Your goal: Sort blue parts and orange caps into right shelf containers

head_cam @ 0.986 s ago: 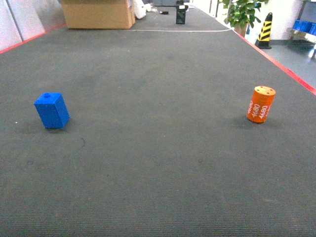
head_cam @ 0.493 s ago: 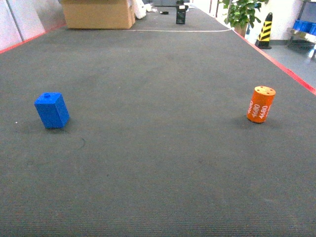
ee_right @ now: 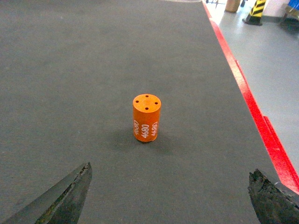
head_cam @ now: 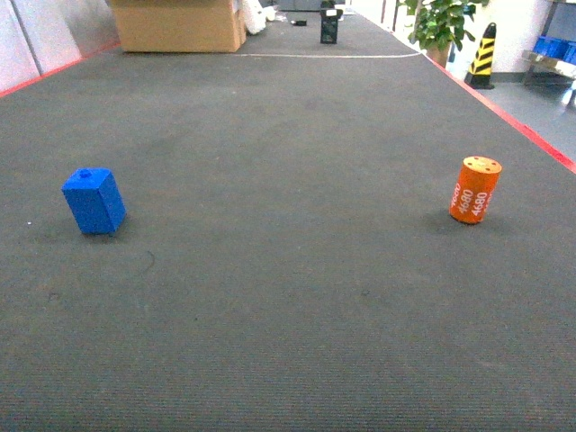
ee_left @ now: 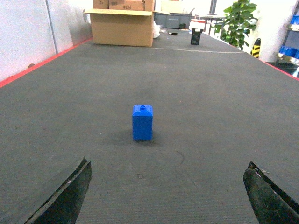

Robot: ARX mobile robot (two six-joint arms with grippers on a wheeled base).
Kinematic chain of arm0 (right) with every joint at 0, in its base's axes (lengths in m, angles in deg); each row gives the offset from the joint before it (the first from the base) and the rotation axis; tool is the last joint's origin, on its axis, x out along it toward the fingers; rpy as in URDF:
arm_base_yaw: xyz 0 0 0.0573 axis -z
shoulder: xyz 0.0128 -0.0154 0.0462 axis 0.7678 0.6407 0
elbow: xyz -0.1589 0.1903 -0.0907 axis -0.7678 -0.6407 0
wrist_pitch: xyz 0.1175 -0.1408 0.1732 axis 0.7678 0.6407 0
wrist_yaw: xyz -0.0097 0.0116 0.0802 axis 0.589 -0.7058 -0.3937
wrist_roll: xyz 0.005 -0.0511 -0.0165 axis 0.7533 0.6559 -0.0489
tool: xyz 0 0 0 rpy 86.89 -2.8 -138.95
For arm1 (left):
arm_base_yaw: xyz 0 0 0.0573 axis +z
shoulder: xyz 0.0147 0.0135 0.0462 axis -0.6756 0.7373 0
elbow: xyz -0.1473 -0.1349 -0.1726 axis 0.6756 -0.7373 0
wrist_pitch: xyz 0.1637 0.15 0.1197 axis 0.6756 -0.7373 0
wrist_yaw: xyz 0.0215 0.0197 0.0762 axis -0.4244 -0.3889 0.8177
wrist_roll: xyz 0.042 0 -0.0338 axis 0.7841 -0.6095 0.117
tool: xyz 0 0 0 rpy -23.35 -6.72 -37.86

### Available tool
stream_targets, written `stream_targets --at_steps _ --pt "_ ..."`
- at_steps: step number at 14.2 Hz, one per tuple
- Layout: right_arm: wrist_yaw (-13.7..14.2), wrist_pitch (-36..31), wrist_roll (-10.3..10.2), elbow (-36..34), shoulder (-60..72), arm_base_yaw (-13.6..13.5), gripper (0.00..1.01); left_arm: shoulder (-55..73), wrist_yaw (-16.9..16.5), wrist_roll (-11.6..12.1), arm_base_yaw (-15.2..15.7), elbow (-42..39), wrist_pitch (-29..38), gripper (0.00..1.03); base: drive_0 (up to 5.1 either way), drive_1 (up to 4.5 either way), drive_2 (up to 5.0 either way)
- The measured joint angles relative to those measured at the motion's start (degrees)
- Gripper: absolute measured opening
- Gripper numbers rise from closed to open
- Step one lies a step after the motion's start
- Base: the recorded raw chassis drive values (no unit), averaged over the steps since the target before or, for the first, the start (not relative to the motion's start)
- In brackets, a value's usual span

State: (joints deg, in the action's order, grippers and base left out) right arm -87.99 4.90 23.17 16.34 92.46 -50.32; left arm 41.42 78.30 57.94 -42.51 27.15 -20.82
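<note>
The left claw is spread wide and holds nothing; the blue part stands upright on the dark floor, ahead of it and centred between the jaws. The right claw is also wide, empty, facing the orange cap. This looks like the approach before picking. Next, each claw must go forward and lower around its piece.

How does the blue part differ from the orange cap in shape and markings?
The blue part is a box with a small stud on top; the orange cap is a cylinder with dark holes in its flat top. The cap bears white "4680"; the part shows no print. Both stand upright on the dark carpet.
</note>
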Motion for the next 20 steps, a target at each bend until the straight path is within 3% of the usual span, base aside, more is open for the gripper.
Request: stream_targets --at_steps 1,4,6,10,11,15,17,20 --pt "1.3 -0.3 0.9 6.2 9.1 -1.1 0.98 0.0 0.0 0.0 0.0 0.0 0.0 0.98 0.0 0.0 0.0" --pt "1.7 5.8 0.8 24.5 29.3 -2.9 0.98 0.0 0.0 0.0 0.0 0.0 0.0 0.98 0.0 0.0 0.0" --pt "3.5 8.4 0.7 34.4 37.7 -4.0 0.98 0.0 0.0 0.0 0.0 0.0 0.0 0.98 0.0 0.0 0.0" --pt "6.6 14.4 -1.8 48.5 49.9 -4.8 0.98 0.0 0.0 0.0 0.0 0.0 0.0 0.98 0.0 0.0 0.0" --pt "7.3 15.5 -2.7 50.3 51.9 -4.8 0.88 0.0 0.0 0.0 0.0 0.0 0.0 0.98 0.0 0.0 0.0" --pt "7.7 12.4 -4.2 49.9 53.8 -5.1 0.45 0.0 0.0 0.0 0.0 0.0 0.0 0.98 0.0 0.0 0.0" --pt "8.3 5.9 -3.6 41.2 48.7 -5.8 0.42 0.0 0.0 0.0 0.0 0.0 0.0 0.98 0.0 0.0 0.0" --pt "9.5 -5.5 -1.1 20.0 28.1 -5.8 0.42 0.0 0.0 0.0 0.0 0.0 0.0 0.98 0.0 0.0 0.0"
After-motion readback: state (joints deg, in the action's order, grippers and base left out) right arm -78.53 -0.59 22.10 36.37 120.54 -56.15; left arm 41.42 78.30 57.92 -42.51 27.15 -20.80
